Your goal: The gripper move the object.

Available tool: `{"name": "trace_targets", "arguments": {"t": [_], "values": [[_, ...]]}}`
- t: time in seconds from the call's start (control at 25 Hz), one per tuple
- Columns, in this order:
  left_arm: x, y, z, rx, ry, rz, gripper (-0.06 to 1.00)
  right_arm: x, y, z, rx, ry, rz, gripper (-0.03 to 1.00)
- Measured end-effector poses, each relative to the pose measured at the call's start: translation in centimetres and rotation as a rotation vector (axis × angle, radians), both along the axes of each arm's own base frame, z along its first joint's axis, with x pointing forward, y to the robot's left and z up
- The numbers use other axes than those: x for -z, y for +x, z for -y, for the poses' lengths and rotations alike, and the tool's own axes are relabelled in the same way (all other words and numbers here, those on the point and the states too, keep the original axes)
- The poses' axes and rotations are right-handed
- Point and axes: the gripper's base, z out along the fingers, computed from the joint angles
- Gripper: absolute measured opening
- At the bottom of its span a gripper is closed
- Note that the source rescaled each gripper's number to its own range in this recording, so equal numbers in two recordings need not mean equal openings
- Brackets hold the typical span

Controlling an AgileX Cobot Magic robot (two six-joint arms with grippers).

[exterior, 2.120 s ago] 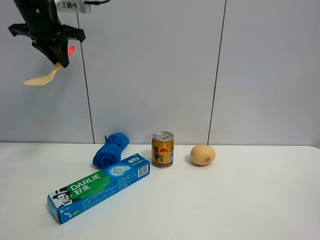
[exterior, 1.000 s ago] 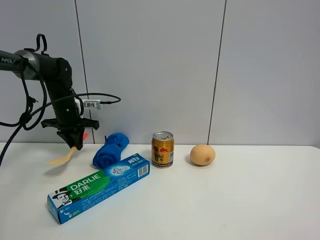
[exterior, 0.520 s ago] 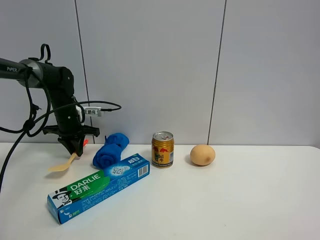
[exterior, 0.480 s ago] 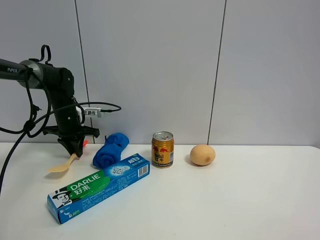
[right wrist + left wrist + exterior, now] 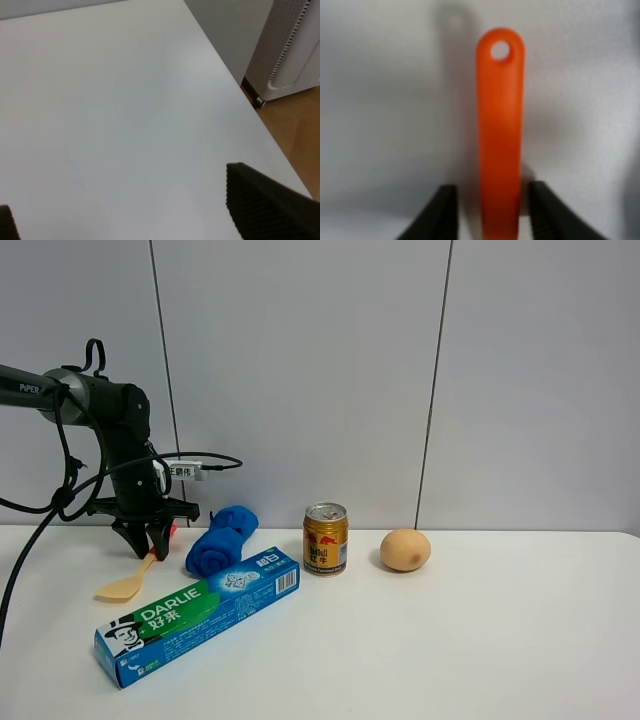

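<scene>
The spoon (image 5: 125,586) has an orange-red handle and a pale head. Its head rests on the white table (image 5: 450,640) at the far left, and its handle slants up into my left gripper (image 5: 148,543). In the left wrist view the orange handle (image 5: 500,125) stands between the black fingers (image 5: 440,210) with a small gap on each side, so the jaws are slightly open around it. My right gripper (image 5: 120,195) is open and empty over bare table near the right edge. It does not show in the high view.
A blue-green Darlie toothpaste box (image 5: 198,615) lies just right of the spoon. A rolled blue cloth (image 5: 222,539) lies behind it. A gold can (image 5: 326,539) and a tan egg-shaped thing (image 5: 405,550) stand near the back wall.
My left arm has come down from high up with the spoon. The spoon's head now lies on the table and the fingers have loosened around the handle.
</scene>
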Motion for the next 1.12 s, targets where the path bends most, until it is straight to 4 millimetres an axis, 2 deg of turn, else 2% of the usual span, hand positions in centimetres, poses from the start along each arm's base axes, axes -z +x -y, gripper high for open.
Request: {"name": "trace_targets", "arguments": {"t": [0.12,0.2,0.32,0.36,0.48,0.68,0.84,0.96,1.12], "values": [[0.0,-0.2,0.0,-0.002,0.001,-0.017,0.45,0.0,0.0,0.0,0.0,0.0,0.0,1.0],[-0.2,-0.3,0.0,-0.001,0.003,-0.034,0.53,0.0,0.0,0.0,0.0,0.0,0.0,1.0],[-2.0,-0.6,-0.1,-0.001,0.003,-0.036,0.58,0.0,0.0,0.0,0.0,0.0,0.0,1.0],[-3.2,-0.7,-0.1,0.0,0.002,-0.024,0.59,0.0,0.0,0.0,0.0,0.0,0.0,1.0],[-8.1,-1.2,-0.1,0.001,-0.007,0.055,0.59,0.0,0.0,0.0,0.0,0.0,0.0,1.0],[-19.0,-3.6,-0.4,0.047,-0.016,0.273,0.59,0.0,0.0,0.0,0.0,0.0,0.0,1.0],[-27.9,-7.6,-1.0,0.081,0.009,0.464,0.6,0.0,0.0,0.0,0.0,0.0,0.0,1.0],[-33.5,-11.3,-1.7,0.079,0.026,0.596,0.68,0.0,0.0,0.0,0.0,0.0,0.0,1.0],[-38.9,-16.7,-2.6,0.065,0.059,0.728,0.76,0.0,0.0,0.0,0.0,0.0,0.0,1.0]]}}
